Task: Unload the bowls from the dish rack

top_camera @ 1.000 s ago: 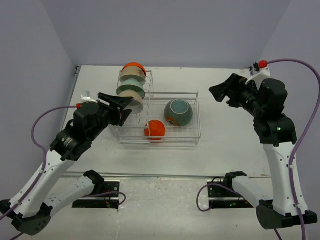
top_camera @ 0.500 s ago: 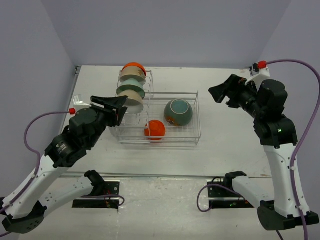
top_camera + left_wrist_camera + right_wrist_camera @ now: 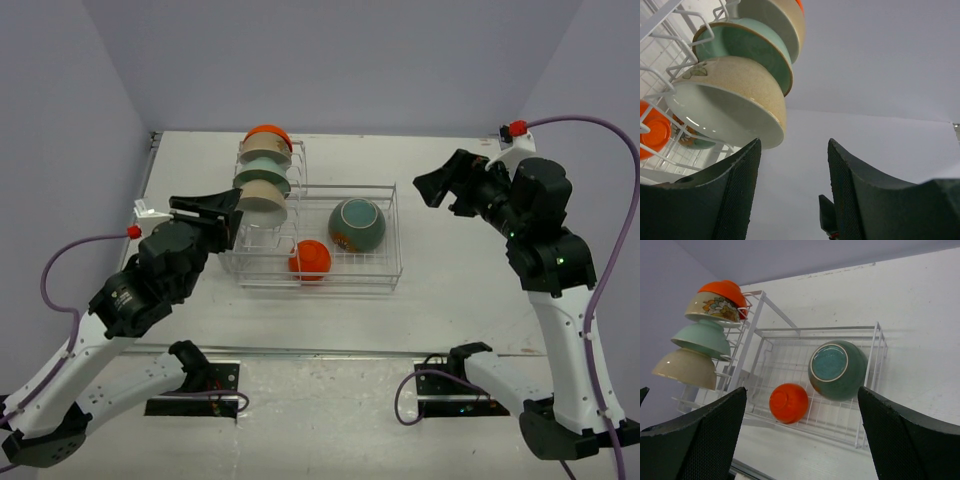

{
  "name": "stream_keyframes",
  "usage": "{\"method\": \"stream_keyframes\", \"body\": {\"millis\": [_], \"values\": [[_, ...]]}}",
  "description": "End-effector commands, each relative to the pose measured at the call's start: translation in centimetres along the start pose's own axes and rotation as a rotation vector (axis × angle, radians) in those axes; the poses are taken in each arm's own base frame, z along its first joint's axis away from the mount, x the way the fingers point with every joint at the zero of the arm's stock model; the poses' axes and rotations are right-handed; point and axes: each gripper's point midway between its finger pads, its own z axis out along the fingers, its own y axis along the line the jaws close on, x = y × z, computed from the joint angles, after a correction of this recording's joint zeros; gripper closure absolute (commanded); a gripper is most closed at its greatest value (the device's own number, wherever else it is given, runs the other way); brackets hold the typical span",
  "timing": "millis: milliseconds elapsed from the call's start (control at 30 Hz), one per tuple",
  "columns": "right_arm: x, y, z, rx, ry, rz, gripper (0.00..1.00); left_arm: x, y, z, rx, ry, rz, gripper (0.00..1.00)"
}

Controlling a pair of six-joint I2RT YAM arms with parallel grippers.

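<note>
Six bowls sit in the dish rack (image 3: 385, 278), which stands on the tabletop (image 3: 450, 290) between my two arms. Four of them stand on edge in the taller row of upright slots at the rack's left end. The orange bowl (image 3: 266, 132) is farthest from me, then a cream bowl with a flower pattern (image 3: 715, 306), then a pale green bowl (image 3: 262, 178). A plain cream bowl (image 3: 264, 201) is nearest.

Down in the basket part, a large teal bowl (image 3: 357, 225) lies bottom-up, and a small orange bowl (image 3: 310, 259) lies bottom-up just beside it, toward the near wire wall.

My left jaws are spread, with nothing between them. They hang at the left end of the rack, right next to the plain cream bowl. In the left wrist view its rim comes close to one jaw, and I cannot tell whether they touch.

My right jaws are spread wide and hold nothing. They are raised over the tabletop to the right of the rack, well apart from it, and face the bowls.
</note>
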Motion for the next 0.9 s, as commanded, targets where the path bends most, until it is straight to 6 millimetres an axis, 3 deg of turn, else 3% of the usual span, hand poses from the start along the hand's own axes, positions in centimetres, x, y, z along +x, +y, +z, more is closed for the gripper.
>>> {"method": "stream_keyframes", "body": {"millis": [0,367,567,867], "values": [[-1.1,0.4,-0.7,-0.002,-0.040,-0.021,0.08,-0.8,0.8,0.1,-0.008,-0.055,-0.038,0.43],[-1.6,0.5,-0.9,0.002,-0.055,-0.024,0.07,0.6,2.1,1.7,-0.020,-0.038,-0.035,0.42],[-1.6,0.4,-1.0,0.007,-0.056,-0.028,0.07,1.1,0.5,2.7,0.028,-0.054,-0.023,0.42],[-1.6,0.5,-1.0,0.007,-0.053,-0.040,0.08,1.7,0.4,3.6,0.036,-0.058,-0.022,0.42]]}}
